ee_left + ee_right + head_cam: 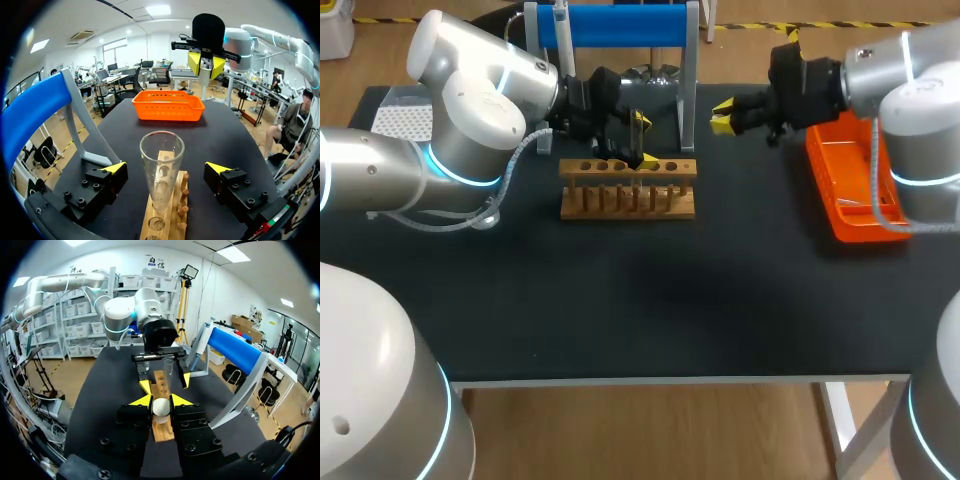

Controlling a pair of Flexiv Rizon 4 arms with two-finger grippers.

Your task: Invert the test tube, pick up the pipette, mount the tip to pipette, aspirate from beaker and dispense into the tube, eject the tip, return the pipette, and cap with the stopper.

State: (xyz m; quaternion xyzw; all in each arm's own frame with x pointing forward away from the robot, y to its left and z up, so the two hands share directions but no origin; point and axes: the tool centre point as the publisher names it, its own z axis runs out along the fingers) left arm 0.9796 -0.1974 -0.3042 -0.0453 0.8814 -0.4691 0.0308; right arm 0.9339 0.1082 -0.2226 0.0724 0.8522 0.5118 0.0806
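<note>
A matte black table (650,300) with a flat, even surface fills most of the head view. At its back edge stands a frame of pale metal legs carrying a smooth blue cylinder (620,25). The left arm (470,110), glossy white with rounded joints and a glowing blue ring, comes in from the left. The right arm (910,90), of the same make, comes in from the right.

Under the right arm lies an orange plastic tray (850,200), rectangular, with slotted walls. At the table's far left corner sits a white block (402,120) dotted with small holes.

Near the middle stands a wooden rack (628,200) of light brown, its top board drilled with a row of round holes and short round pegs along one side.

The left gripper (166,166) is at the rack with its black fingers (107,182) spread wide, released and apart from everything. Between them a clear glass test tube (161,150) stands upright in a hole near the rack's middle, its round mouth upward, touching neither finger.

The right gripper (722,115) hangs above the table between the blue cylinder's frame and the tray, clenched on a small rounded white stopper (160,407) pinched between its yellow tips.
</note>
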